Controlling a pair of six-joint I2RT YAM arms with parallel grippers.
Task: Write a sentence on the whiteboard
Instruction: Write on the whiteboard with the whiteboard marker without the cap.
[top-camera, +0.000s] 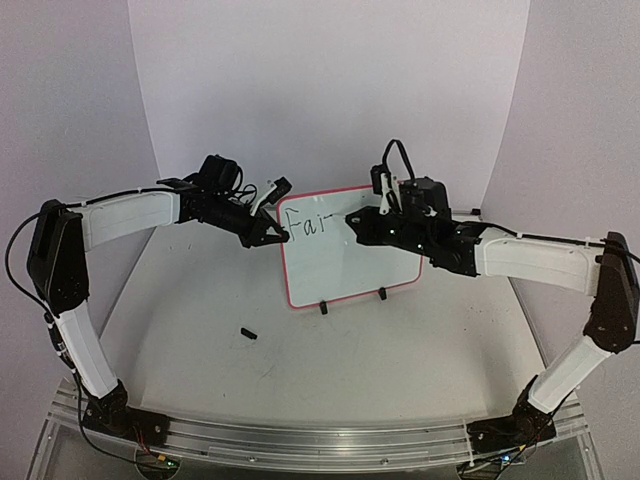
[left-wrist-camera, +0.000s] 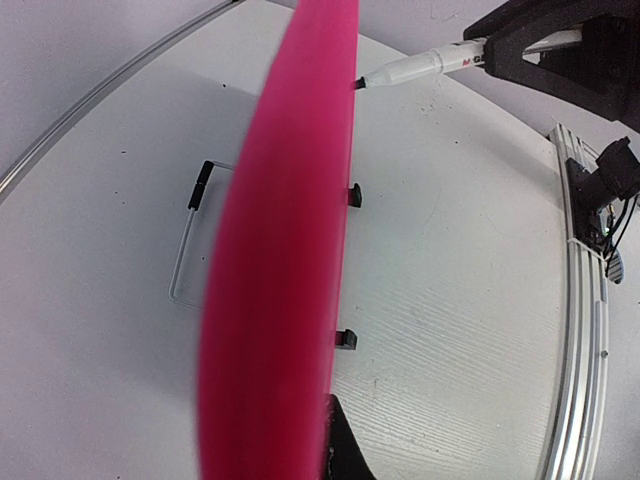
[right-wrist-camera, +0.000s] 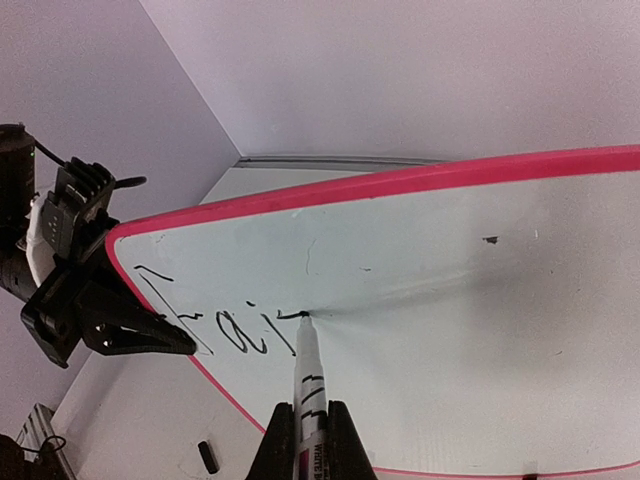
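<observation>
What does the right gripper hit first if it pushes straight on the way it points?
The whiteboard. The right gripper holds a marker whose tip seems to touch the board face just right of the written letters, so going on would only press the marker harder.

On the whiteboard (right-wrist-camera: 480, 320) the sentence (right-wrist-camera: 230, 325) reads "Fai"; the marker (right-wrist-camera: 308, 390) label perhaps says "WHITE BOARD".

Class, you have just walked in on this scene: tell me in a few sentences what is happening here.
The left gripper clamps the left edge of the small white whiteboard with a red-pink frame, steadying it upright on the table. The right gripper holds a white marker pen, tip against the board. The dark handwritten sentence reads only "Fai" so far, at top left.
</observation>
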